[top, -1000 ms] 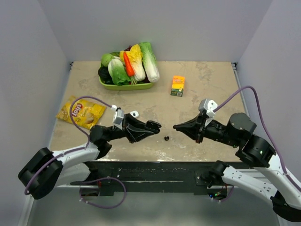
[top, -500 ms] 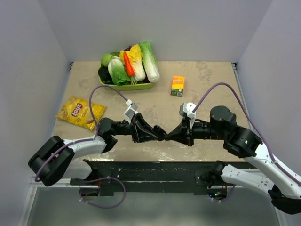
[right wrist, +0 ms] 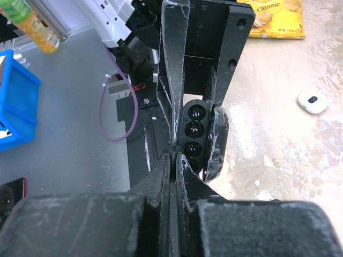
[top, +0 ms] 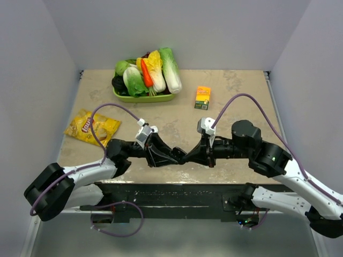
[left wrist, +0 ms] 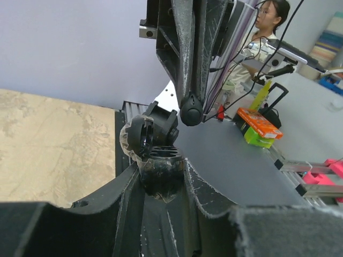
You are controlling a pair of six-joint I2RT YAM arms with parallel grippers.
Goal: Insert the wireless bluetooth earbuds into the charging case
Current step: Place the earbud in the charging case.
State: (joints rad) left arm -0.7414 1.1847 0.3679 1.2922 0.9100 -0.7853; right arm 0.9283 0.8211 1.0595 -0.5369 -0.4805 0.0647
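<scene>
My left gripper (top: pixel 176 156) is shut on the black charging case (left wrist: pixel 161 174), holding it well above the table near the front edge. The case's lid (left wrist: pixel 140 138) is open and the sockets show (right wrist: pixel 194 131). My right gripper (top: pixel 186 157) is shut on a tiny black earbud (right wrist: pixel 173 151). Its tip sits right at the case's open mouth. From the left wrist view, the earbud (left wrist: pixel 191 111) hangs just above the case between the right fingers. A small white piece (right wrist: pixel 312 100), perhaps another earbud, lies on the table beyond.
A green tray (top: pixel 142 98) piled with vegetables stands at the back. An orange carton (top: pixel 202 98) is to its right. A yellow chips bag (top: pixel 92 127) lies at the left. The table's front edge runs just under both grippers.
Both arms have swung inward from slightly apart until their tips meet at the front middle. The right gripper's tip is now at the open case, and the pair has shifted slightly left.
</scene>
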